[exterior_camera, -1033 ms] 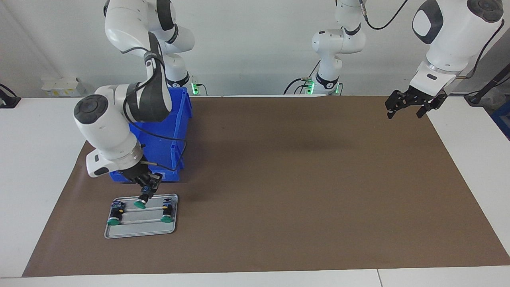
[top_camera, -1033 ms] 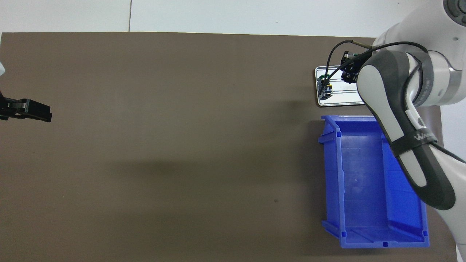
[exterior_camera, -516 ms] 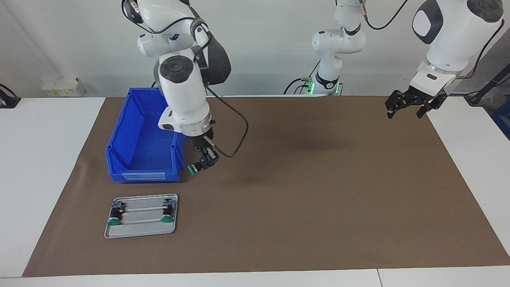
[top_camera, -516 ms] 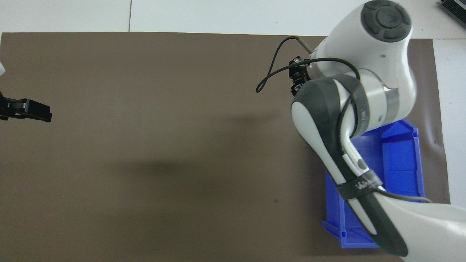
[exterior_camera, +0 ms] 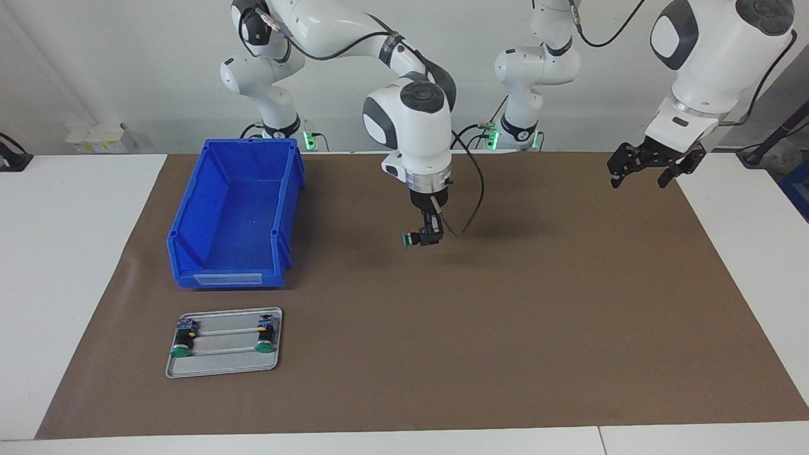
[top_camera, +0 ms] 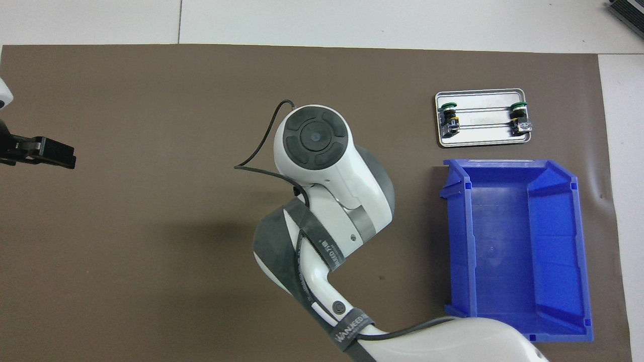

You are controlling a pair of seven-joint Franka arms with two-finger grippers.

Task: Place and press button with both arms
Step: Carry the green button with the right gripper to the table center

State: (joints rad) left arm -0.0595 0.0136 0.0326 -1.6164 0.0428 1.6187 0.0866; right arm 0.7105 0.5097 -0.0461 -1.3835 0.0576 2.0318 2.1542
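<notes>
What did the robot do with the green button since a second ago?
The right gripper, jaws shut on the button, carried it from above the tray past the bin to above the middle of the mat. Two buttons stayed on the tray. The left gripper kept waiting, jaws open, over the mat's side.

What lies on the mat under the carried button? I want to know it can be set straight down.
Nothing visible: the right gripper, shut on the button, hangs over bare brown mat. The blue bin sits toward the right arm's end.
</notes>
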